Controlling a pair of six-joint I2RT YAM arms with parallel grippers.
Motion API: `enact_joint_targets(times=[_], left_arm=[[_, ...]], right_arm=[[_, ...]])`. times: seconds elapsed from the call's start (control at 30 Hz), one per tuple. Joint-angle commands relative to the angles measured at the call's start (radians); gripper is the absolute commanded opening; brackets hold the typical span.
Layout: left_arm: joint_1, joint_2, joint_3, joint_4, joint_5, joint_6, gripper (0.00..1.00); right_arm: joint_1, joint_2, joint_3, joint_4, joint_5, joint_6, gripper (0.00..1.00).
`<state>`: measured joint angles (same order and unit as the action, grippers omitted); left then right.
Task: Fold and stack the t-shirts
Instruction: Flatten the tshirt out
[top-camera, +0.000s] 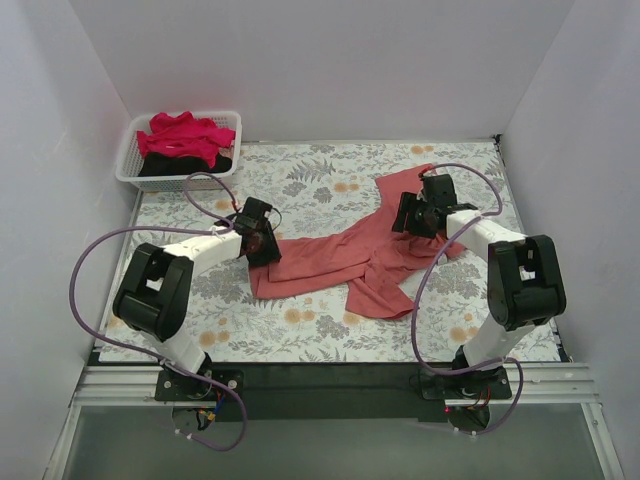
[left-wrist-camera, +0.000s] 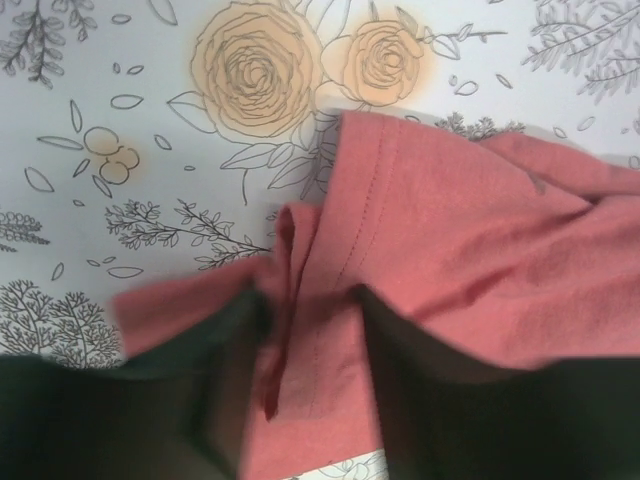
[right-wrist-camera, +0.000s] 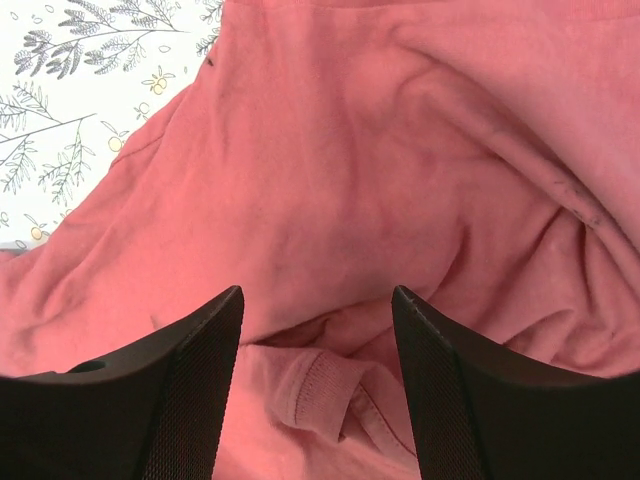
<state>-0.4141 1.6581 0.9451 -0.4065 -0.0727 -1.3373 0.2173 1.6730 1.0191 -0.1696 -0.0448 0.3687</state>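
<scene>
The coral-red t-shirt (top-camera: 330, 262) lies crumpled across the middle of the flowered table cover. My left gripper (top-camera: 262, 245) is at its left end. In the left wrist view the blurred fingers stand apart on either side of a stitched hem of the shirt (left-wrist-camera: 470, 240), with the gripper (left-wrist-camera: 310, 330) low over the cloth. My right gripper (top-camera: 410, 215) is over the shirt's right part. It is open (right-wrist-camera: 318, 310), with the ribbed collar (right-wrist-camera: 320, 395) between the fingers. The crimson-pink t-shirt (top-camera: 185, 135) and the black t-shirt (top-camera: 180, 166) lie in the basket.
The white slatted basket (top-camera: 128, 160) stands at the back left corner. White walls close in the table on the left, back and right. The flowered cover (top-camera: 320, 330) shows bare in front of the shirt.
</scene>
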Motion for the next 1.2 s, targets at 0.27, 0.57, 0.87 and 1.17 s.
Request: enact_joint_targets(times=[0.27,0.57,0.87,1.17], left_arm=[[0.121,0.109,0.139,0.003,-0.159,0.013,0.0],[0.238,0.192,0.3,-0.026,-0.141,0.056,0.0],[0.239,0.14,0.267,-0.002,-0.019,0.047,0.0],[0.238,0.101,0.212,0.011,-0.013,0.046,0.0]], right_arm=[[-0.042,0.132,0.064,0.097,-0.01,-0.021,0.67],[-0.19,0.306,0.237,0.099,-0.085,0.015,0.7],[-0.072,0.101,0.245,0.091,-0.129,-0.063,0.75],[0.198,-0.009,0.107,0.091,-0.219,-0.086,0.73]])
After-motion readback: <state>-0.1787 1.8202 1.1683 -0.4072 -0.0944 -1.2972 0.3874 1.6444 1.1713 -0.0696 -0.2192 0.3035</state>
